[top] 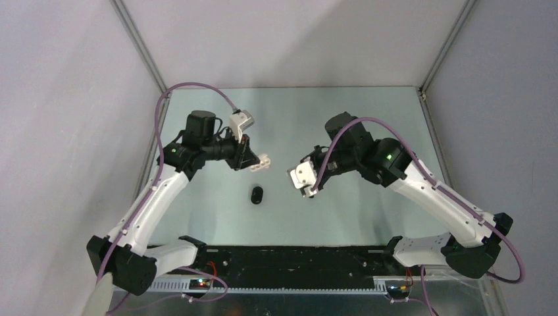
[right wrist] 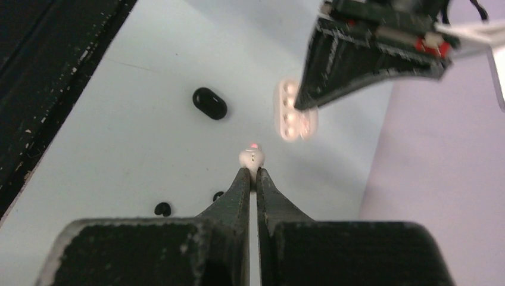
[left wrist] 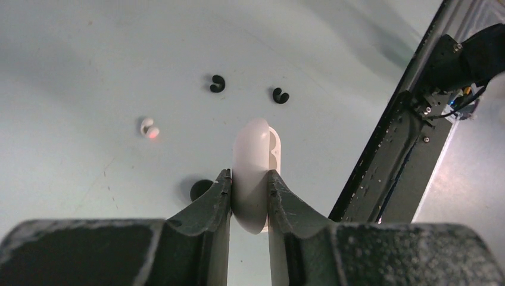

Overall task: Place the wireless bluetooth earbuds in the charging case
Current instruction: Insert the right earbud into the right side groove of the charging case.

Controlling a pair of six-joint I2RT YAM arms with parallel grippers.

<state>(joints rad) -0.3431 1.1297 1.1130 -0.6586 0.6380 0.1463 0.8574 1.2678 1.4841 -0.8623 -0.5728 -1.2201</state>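
Both my arms reach in over mid-table, elbows out, wrists turned toward each other. My left claw (left wrist: 249, 182) is clamped on a white case (left wrist: 255, 143), held edge-on above the table. My right claw (right wrist: 252, 174) is almost closed, pinching a white bud (right wrist: 252, 157) at its tips. The black case (top: 256, 194) lies on the table between them, slightly nearer. A black bud (left wrist: 217, 84), a second black bud (left wrist: 280, 95) and a loose white bud (left wrist: 149, 127) lie apart from it.

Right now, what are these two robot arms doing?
The left end effector holds a white case up off the table. The right end effector pinches a white earbud near it. The black case, two black earbuds and another white earbud lie on the table.
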